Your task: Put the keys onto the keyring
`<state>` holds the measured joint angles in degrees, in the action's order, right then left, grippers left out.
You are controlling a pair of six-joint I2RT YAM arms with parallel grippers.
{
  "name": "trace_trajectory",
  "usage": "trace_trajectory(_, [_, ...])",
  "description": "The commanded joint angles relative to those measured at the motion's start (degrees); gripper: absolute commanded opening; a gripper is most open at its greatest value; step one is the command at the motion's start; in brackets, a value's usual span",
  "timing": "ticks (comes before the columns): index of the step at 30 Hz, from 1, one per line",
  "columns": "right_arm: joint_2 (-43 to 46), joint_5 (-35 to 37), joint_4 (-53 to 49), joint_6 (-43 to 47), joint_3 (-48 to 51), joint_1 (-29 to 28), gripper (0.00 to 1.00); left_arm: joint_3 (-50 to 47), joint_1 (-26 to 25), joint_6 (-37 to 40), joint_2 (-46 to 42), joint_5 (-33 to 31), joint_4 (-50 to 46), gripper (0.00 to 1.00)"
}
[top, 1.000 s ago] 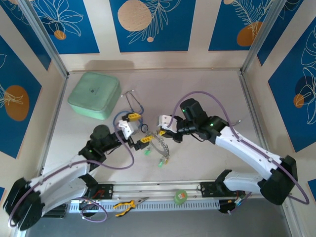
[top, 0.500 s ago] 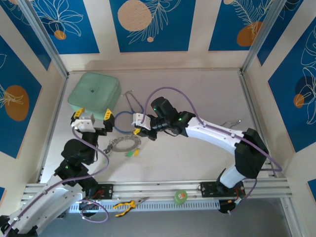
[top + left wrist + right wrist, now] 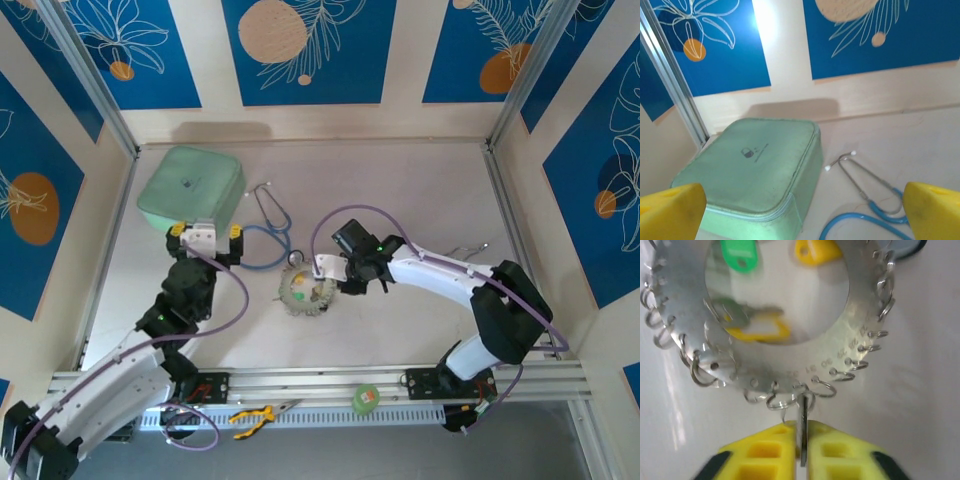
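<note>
A robotics lab test cell, seen from above. A pale counter (image 3: 420, 200) is boxed in by upright panels (image 3: 330, 70) printed with blue and orange flowers, framed by bare aluminium posts (image 3: 90, 80) at the far corners. A left arm (image 3: 120, 380) and a right arm (image 3: 440, 275), both white and black, are bolted to a slotted metal rail (image 3: 320, 378) along the near edge, with purple cables (image 3: 360, 208) looping off them. Yellow-handled pliers (image 3: 250, 413) and a green tape roll (image 3: 366, 398) lie beside the rail. Mismatched props share the counter: a mint zip case (image 3: 190, 190) in the far left corner, a blue stethoscope (image 3: 272, 205) and a keyring (image 3: 305, 293).
</note>
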<state>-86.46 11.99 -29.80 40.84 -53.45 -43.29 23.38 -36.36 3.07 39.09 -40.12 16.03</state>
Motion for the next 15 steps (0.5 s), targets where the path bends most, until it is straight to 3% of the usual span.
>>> trace_trajectory(1, [2.49, 7.31, -8.30, 2.48, 1.32, 0.88, 0.30, -1.60, 1.81, 1.01, 2.45, -0.03, 4.32, 1.00])
trace_trajectory(3, [3.36, 11.14, -12.33, 2.32, 1.50, 1.29, 0.38, -2.06, 2.88, -0.59, 3.94, 0.19, 4.28, 1.00])
trace_trajectory(8, [9.30, 14.87, -13.01, -0.82, 2.93, 5.37, 0.43, -2.88, 6.21, -2.19, 6.09, 0.64, 4.79, 1.00])
trace_trajectory(11, [14.21, 12.04, -5.55, -8.64, 3.33, 9.08, 0.43, -3.38, 8.94, -1.92, 7.04, 0.87, 5.09, 1.00])
trace_trajectory(15, [23.71, -0.82, 17.38, -23.93, 12.33, 20.47, 0.43, -6.44, 13.47, -1.31, 8.89, 4.00, 9.74, 1.00])
